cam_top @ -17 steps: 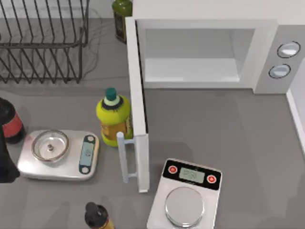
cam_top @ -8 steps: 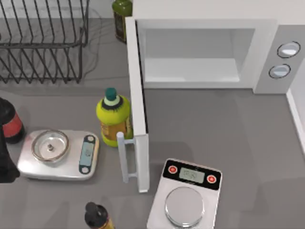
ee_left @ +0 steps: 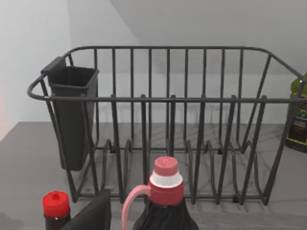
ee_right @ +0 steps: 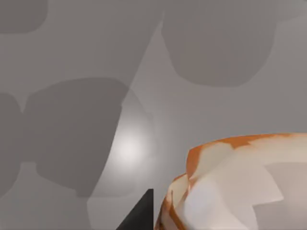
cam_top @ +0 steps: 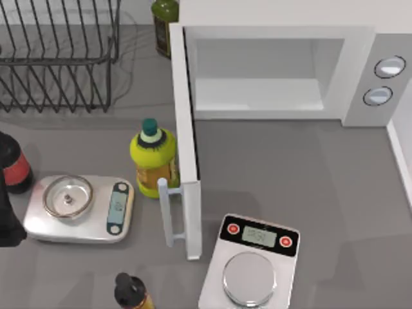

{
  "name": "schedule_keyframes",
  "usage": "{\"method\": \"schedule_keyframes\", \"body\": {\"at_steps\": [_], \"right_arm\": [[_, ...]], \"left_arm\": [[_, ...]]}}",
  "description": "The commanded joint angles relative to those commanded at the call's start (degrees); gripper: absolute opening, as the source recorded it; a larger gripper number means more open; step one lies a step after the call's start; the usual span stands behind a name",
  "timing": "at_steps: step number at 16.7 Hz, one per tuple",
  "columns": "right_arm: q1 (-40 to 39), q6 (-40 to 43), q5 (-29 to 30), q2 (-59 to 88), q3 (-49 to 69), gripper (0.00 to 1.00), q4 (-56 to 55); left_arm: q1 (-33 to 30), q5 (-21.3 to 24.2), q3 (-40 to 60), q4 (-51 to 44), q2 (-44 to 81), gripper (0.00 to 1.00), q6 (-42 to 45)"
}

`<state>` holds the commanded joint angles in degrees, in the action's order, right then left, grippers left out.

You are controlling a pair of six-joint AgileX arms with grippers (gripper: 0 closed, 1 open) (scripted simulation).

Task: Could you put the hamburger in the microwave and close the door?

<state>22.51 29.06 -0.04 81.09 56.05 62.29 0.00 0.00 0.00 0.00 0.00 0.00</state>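
The top view is unchanged over the last second: microwave (cam_top: 270,71) empty, door (cam_top: 185,161) open, hamburger (ee_right: 235,184) close before the right wrist camera, hand state indeterminate, loading still outstanding

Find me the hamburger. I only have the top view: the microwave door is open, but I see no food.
Observer: The right wrist view has the hamburger close up over the bare grey table, with a dark part of the right end effector beside it. I cannot tell whether it is held.
Operator: Report what the left wrist camera faces.
Observer: The wire dish rack, with a dark cutlery cup hung at one end.
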Motion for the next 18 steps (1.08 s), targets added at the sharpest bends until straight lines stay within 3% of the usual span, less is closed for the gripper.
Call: {"method": "schedule_keyframes", "body": {"at_steps": [6, 18], "right_arm": [[-11.5, -8.6, 7.0, 10.4, 4.0, 0.0, -19.7], [-47.6, -36.7, 27.1, 40.1, 8.4, 0.0, -84.6]], "left_arm": [[0.0, 0.0, 0.0, 0.0, 0.0, 1.0, 0.0], [0.0, 0.0, 0.0, 0.0, 0.0, 1.0, 0.0]]}}
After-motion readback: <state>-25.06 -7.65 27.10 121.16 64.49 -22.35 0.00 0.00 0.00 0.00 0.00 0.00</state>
